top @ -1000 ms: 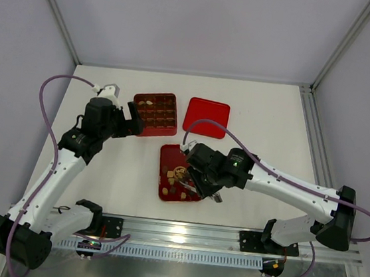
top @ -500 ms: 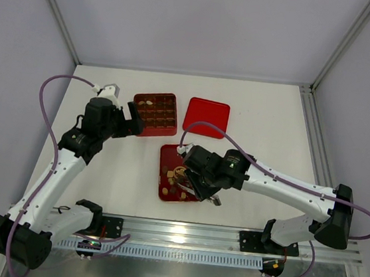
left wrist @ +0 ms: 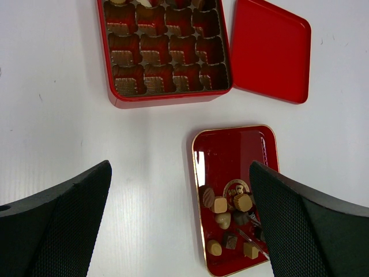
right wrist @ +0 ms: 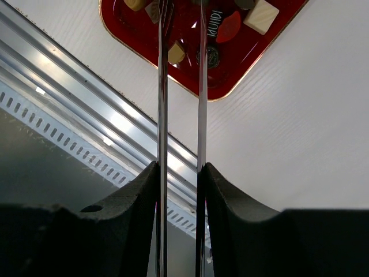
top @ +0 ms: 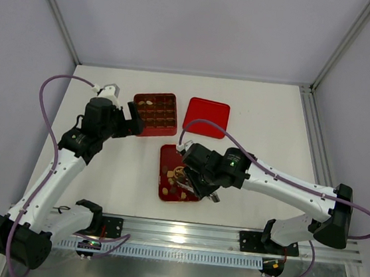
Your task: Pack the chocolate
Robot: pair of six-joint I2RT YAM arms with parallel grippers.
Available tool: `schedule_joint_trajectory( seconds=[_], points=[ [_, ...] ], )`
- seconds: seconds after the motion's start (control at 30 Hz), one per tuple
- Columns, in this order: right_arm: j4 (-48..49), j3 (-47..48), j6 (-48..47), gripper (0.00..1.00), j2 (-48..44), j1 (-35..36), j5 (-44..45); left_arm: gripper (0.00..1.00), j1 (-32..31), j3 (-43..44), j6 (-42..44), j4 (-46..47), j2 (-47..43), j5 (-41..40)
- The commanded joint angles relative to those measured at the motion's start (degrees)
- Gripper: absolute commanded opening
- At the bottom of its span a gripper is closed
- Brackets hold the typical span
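the chocolate (top: 177, 179) lies loose in the near half of the shallow red tray (top: 170, 151), a small heap of dark, tan and cream pieces. the far half of that tray is bare.

the right end effector (top: 198, 180) hangs over the tray's near right part. its jaws are narrow and clamped on a pair of thin metal tweezers (right wrist: 162, 86). in the wrist view the two blades reach over the tray's near corner, with pieces on both sides of them, among them a cream square (right wrist: 260, 16). the tips pass out of that view, so we cannot tell whether a piece sits between them.

the left end effector (left wrist: 181, 222) is spread wide and holds nothing. it hovers above the bench (top: 255, 113) to the far left of the tray, and the chocolate shows low in its view, near its right finger (left wrist: 305, 225).

beyond the tray, on the far left, lies the red box (top: 155, 115) with its grid of compartments. most of them show only brown liners, and a few pieces sit in the row farthest from the tray. the flat red lid (top: 206, 117) lies just beside the box, straight beyond the tray's far edge. on the tray's near side runs a metal rail (top: 181, 230).
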Motion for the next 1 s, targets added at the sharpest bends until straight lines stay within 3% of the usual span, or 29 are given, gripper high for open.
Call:
schedule_joint_trajectory(
  seconds=[0.0, 0.97],
  points=[
    [-0.9, 2.8, -0.5, 0.39, 0.3, 0.4, 2.6, 1.00, 0.3, -0.1, 0.1, 2.0, -0.4, 0.0],
    [0.7, 0.4, -1.3, 0.39, 2.5, 0.4, 1.0, 1.00, 0.3, -0.2, 0.1, 2.0, -0.6, -0.3]
  ],
)
